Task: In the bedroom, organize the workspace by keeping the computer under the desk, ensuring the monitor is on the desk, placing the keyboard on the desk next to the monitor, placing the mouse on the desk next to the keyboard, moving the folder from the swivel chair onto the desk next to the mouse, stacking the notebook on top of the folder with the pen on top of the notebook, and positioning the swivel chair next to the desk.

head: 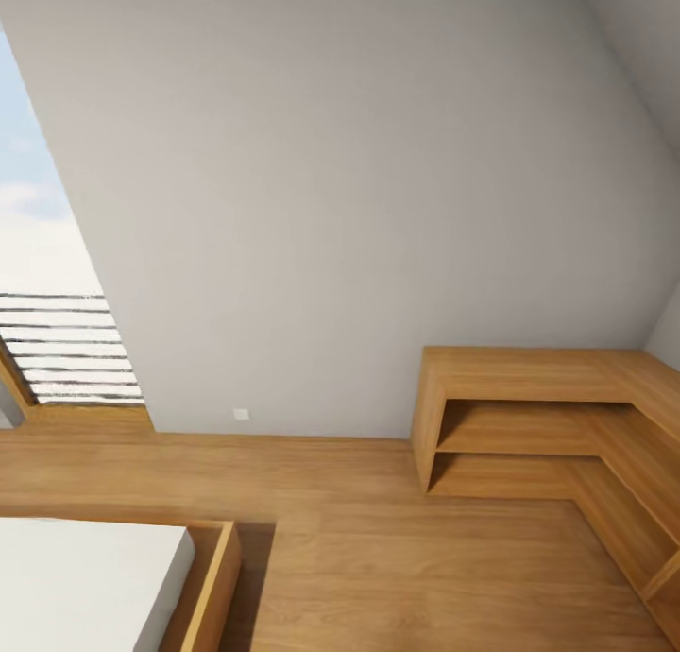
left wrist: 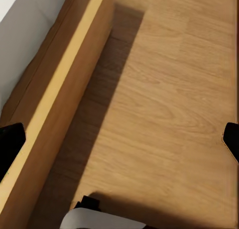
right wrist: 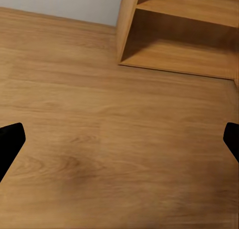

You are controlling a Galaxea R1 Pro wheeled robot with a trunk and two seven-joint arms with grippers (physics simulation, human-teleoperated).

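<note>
Bed (head: 94, 576) front-left, corner shelf unit (head: 529, 416) right against wall (head: 359, 208).

Pale grey wall (head: 340, 189); honey-brown wood-grain floor (head: 378, 557) — the corner shelf unit (head: 529, 416) and bed frame (head: 212, 586) match it; white mattress (head: 85, 586); window blind (head: 71, 350) striped white and dark

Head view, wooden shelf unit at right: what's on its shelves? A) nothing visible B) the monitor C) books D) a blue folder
A: the L-shaped wooden shelf unit against the wall shows bare boards on its top and in both open compartments; the right wrist view also shows its lower shelves bare.
</note>
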